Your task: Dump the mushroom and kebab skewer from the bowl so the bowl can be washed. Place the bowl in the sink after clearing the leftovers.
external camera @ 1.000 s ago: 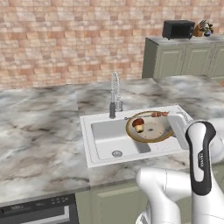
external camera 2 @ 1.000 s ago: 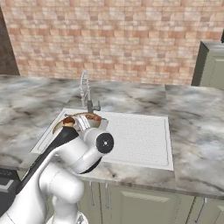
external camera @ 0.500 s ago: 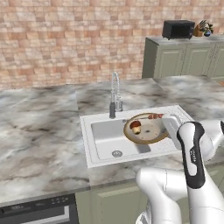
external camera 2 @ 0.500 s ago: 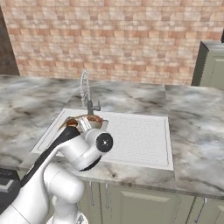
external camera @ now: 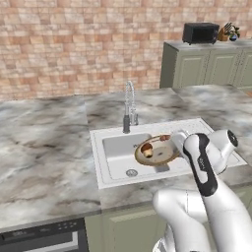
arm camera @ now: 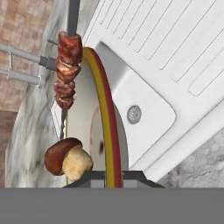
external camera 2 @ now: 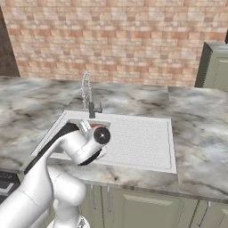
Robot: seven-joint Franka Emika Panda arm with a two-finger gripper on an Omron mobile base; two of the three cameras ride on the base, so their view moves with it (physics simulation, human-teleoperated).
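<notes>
Fingers [arm camera: 113, 174] pinched on the bowl [external camera: 158, 150] rim; bowl held tilted over the sink [external camera: 114, 153].
Item: mushroom [arm camera: 68, 159] lying nearest my grip, skewer [arm camera: 66, 72] beyond it, long axis running away along the rim. Both rest on the bowl's face; I judge more tilt is needed to tip them out.

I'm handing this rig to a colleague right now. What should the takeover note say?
Gripper: shut on the bowl rim, holding it tilted over the sink basin.
Mushroom and kebab skewer: still in the bowl, at its lower edge.
Done: bowl lifted and brought over the sink.
Left: tip the food out, then set the bowl down in the sink and release.
</notes>
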